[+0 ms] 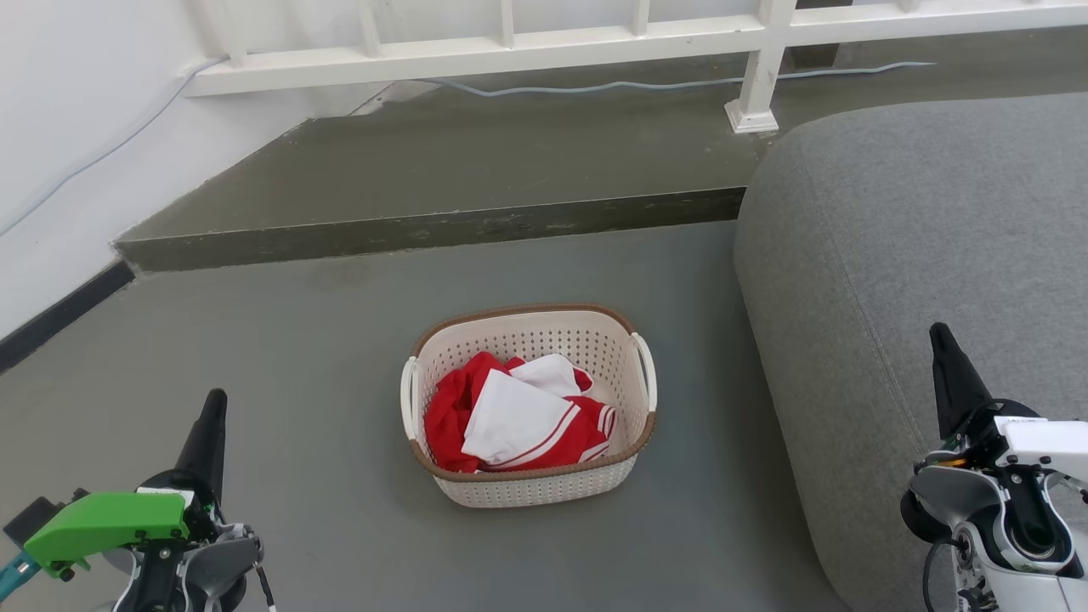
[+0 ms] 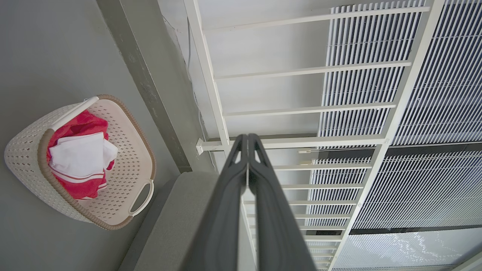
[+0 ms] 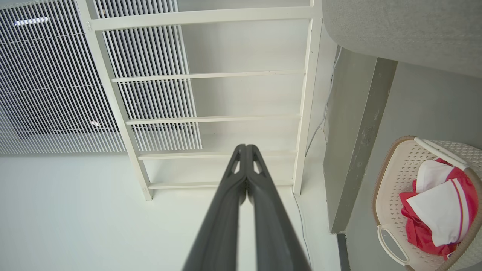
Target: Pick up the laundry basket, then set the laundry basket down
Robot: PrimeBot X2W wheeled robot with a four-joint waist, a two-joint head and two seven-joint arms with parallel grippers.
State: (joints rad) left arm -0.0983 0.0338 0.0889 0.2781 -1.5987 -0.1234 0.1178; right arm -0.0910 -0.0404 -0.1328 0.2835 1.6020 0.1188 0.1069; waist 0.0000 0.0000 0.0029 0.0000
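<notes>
The laundry basket [image 1: 586, 340], cream-white and perforated with a brown rim and two white side handles, stands on the grey floor at the middle of the head view. Red and white clothes [image 1: 518, 414] lie inside it. The basket [image 2: 128, 150] sits at the left of the left wrist view and at the right edge of the right wrist view, basket [image 3: 395, 180]. My left gripper [image 1: 214, 399] hangs at the lower left, well clear of the basket, fingers pressed together with nothing held. My right gripper [image 1: 937, 331] hovers at the lower right over the sofa, likewise shut and empty.
A grey sofa [image 1: 918, 255] fills the right side, close beside the basket. A raised concrete step [image 1: 425, 225] runs behind the basket, with a white railing [image 1: 756, 76] and a cable on it. A white wall [image 1: 59, 127] stands at the left.
</notes>
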